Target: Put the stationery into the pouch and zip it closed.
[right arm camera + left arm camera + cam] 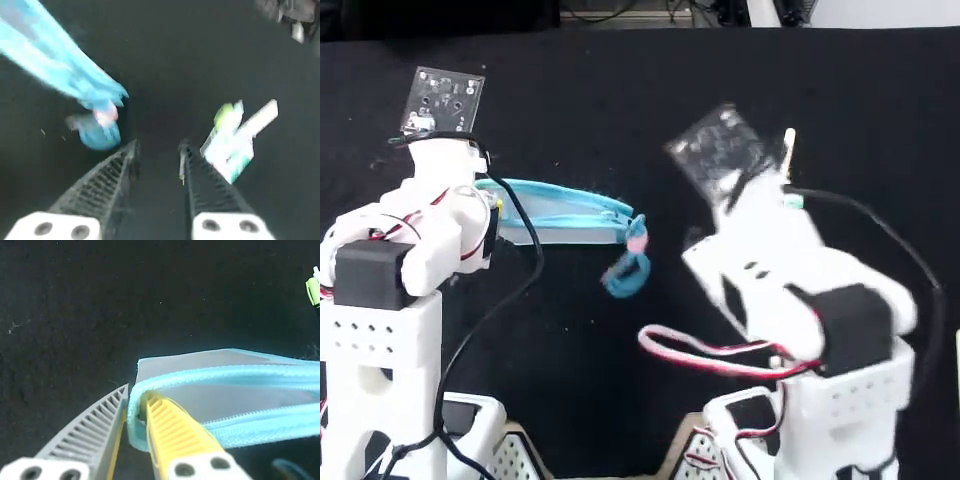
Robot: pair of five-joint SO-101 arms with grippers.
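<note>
Pouch held up [565,215] left of stationery [232,142], left hand [136,391] on pouch's end, right hand [159,144] beside stationery.

Left hand [136,392] clamped (narrow gap), right hand [159,146] partly open

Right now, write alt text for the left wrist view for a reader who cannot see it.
The left end effector grips the end of a light-blue pouch, its yellow finger inside the open zip, its grey finger outside, above a black table.
</note>
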